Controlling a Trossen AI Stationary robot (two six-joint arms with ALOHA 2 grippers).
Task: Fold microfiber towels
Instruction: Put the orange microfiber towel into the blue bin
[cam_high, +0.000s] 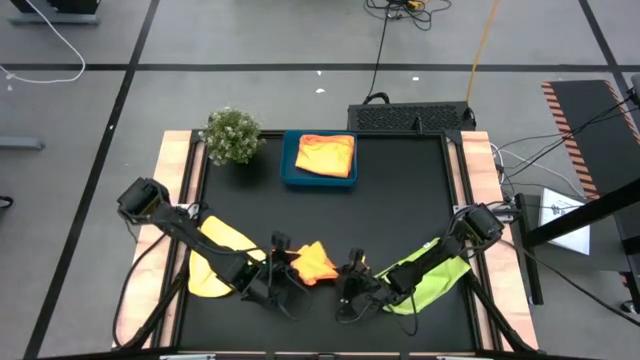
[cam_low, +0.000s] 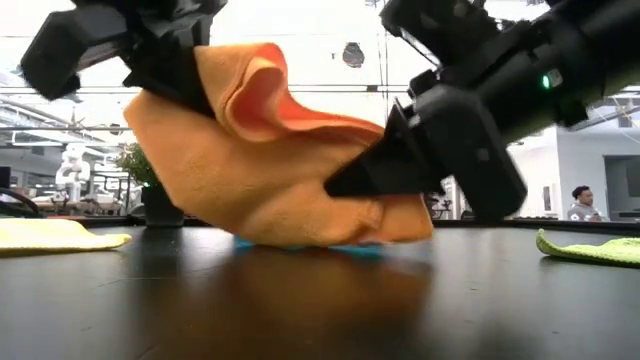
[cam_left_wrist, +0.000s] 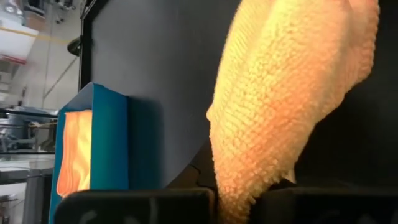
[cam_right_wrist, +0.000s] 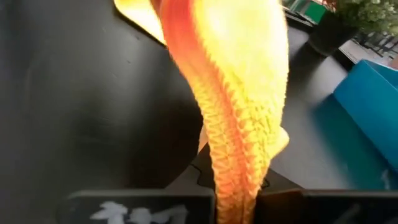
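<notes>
Where the blue tray sits at upper centre of the high view, it contains one folded orange-yellow towel; a small green plant stands just to its left. At lower centre, the left gripper and right gripper each clamp an edge of the orange towel, which hangs bunched between them. In the low view this towel is raised at its left end, with its lower fold just above the black table. Both arms reach inward from the table's sides. A yellow towel lies under the left arm; a lime green towel lies under the right arm.
</notes>
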